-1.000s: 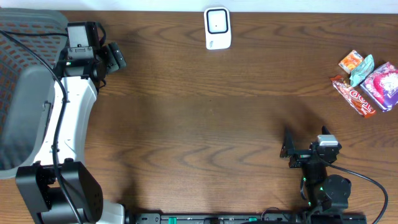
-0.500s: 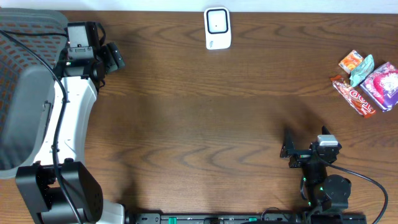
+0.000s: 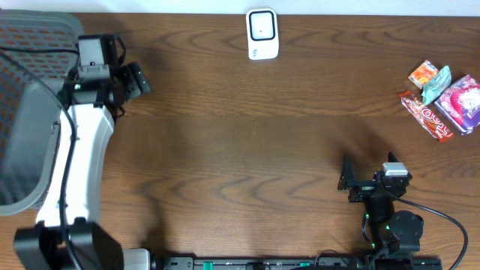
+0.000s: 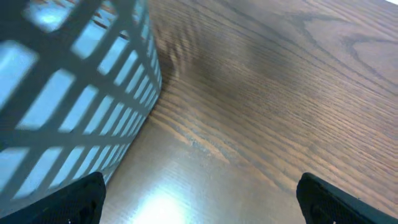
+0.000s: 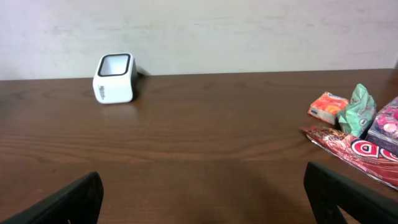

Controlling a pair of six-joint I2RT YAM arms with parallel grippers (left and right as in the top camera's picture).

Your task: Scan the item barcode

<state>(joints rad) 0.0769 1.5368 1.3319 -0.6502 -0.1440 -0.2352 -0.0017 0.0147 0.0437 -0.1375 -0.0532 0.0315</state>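
Both of my pincers stand wide apart and empty, so I judge the step in hand to be fetching an item. The items lie in a small cluster at the right edge of the counter (image 3: 240,150), well apart from the scanner (image 3: 262,34) at the middle of the far edge. My right pincer (image 3: 345,178) is the nearer one and looks across the wood toward them. My left pincer (image 3: 137,77) hangs at the far left, just beside the mesh basket (image 3: 22,127). To do this well I would send the right arm. I would pick a piece on the outside of the cluster, either the orange packet (image 3: 422,73) or the red bar (image 3: 426,116). The green packet (image 3: 436,84) and the purple packet (image 3: 461,103) sit tight among the rest. I should close on the wrapper's edges, so that my fingers do not cover the printed code, and then turn that face toward the scanner's window. I cannot tell from here where any barcode sits. Compared with a second ago, my left arm has swung a little, its wrist drawing slightly nearer and its forearm standing more upright in the overhead view. The right arm, the scanner and the packets have not moved, and both pincers have stayed apart.
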